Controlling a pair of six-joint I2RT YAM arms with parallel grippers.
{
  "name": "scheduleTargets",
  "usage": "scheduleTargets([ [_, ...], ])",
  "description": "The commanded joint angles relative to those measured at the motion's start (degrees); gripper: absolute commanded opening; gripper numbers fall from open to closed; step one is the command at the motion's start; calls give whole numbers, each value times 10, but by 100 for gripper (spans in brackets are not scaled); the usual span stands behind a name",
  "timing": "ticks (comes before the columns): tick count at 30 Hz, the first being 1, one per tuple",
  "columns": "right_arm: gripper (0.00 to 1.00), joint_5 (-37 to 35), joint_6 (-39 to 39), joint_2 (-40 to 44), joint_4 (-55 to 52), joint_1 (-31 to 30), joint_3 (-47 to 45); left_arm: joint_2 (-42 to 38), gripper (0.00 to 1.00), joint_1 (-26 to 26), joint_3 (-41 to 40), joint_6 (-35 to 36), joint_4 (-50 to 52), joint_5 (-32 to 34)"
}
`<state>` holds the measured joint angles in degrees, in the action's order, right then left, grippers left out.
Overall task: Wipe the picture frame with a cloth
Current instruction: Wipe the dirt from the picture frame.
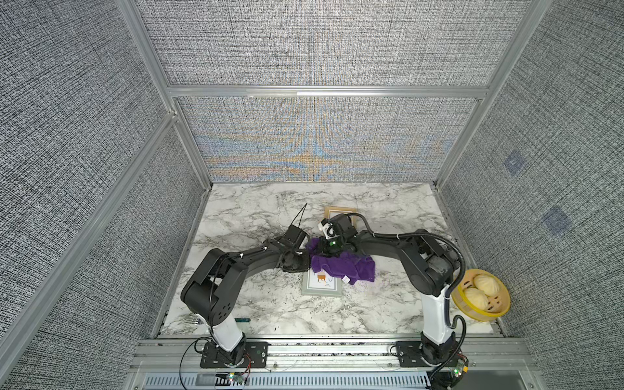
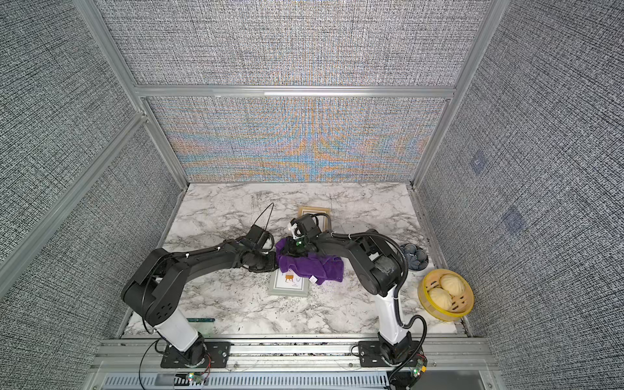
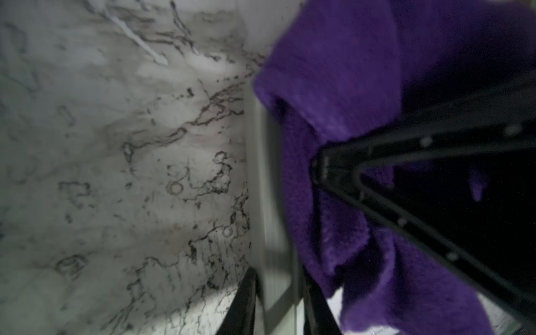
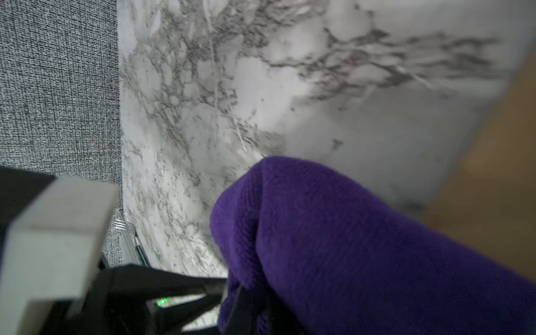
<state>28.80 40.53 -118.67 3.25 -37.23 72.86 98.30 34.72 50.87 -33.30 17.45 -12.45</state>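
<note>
Fingers of the right arm [image 3: 377, 156] clench a fold of the purple cloth [image 1: 341, 266], which drapes over the far half of the pale picture frame [image 1: 321, 289] lying flat on the marble worktop [image 1: 270, 304], while fingers of the left arm [image 3: 246, 298] pinch that frame's left rim.

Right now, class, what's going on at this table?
The left tool grips the picture frame by its edge, flat on the marble table. The right tool, shut on the bunched purple cloth, has it draped over the frame's far half. The near half shows uncovered. A wooden frame lies farther back.
</note>
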Motion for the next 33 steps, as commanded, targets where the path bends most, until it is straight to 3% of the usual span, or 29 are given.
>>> scheduleTargets([
  [1, 0, 3, 23, -17, 7, -1, 31, 15, 2, 0, -13, 25, 129, 60],
  [6, 0, -49, 2, -1, -59, 17, 2, 9, 2, 1, -10, 17, 132, 70],
  [10, 0, -120, -42, 49, -117, 41, -68, 2, 2, 0, -12, 6, 137, 84],
  [17, 0, -163, -97, 150, -162, 73, -156, -7, 2, 0, -13, -2, 142, 94],
  [21, 0, -146, -107, 122, -161, 49, -114, -8, 2, 0, -11, 5, 139, 87],
  [29, 0, -60, -57, 7, -82, -12, 35, 2, 2, 0, -9, 14, 129, 70],
  [33, 0, -24, -39, -20, -63, -20, 61, 7, 2, 0, -7, 16, 125, 66],
])
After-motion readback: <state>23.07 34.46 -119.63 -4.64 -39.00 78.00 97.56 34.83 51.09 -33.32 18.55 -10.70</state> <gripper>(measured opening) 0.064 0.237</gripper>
